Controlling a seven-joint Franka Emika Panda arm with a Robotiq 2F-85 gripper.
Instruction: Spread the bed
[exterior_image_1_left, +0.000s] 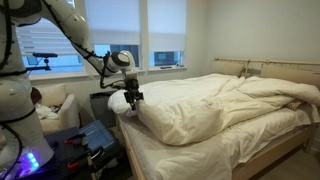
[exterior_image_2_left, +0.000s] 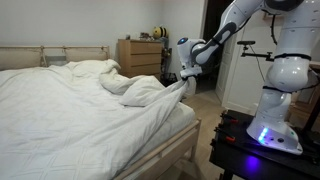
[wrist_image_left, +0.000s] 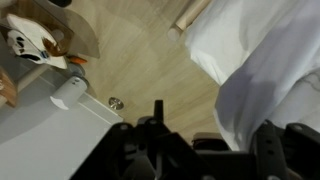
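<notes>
The bedroom was bright, with windows (exterior_image_1_left: 130, 30) behind the arm and a wooden dresser (exterior_image_2_left: 138, 55) against the far wall. The bed (exterior_image_1_left: 285, 148) filled most of both exterior views, with its pale headboard (exterior_image_2_left: 50, 55) at the end away from my arm. The white duvet (exterior_image_1_left: 180, 115) lay in a bulky, rumpled heap across the mattress, and bare sheet showed along the near edge. I had the gripper (exterior_image_1_left: 131, 98) at a foot corner of the bed, right against a peak of the duvet that rose toward it. In the wrist view the jaws stood apart above the wood floor (wrist_image_left: 140, 50), and white fabric hung beside the jaw on the picture's right. I couldn't tell whether the cloth touched either finger. A small white armchair (exterior_image_1_left: 55, 105) sat below the windows.
</notes>
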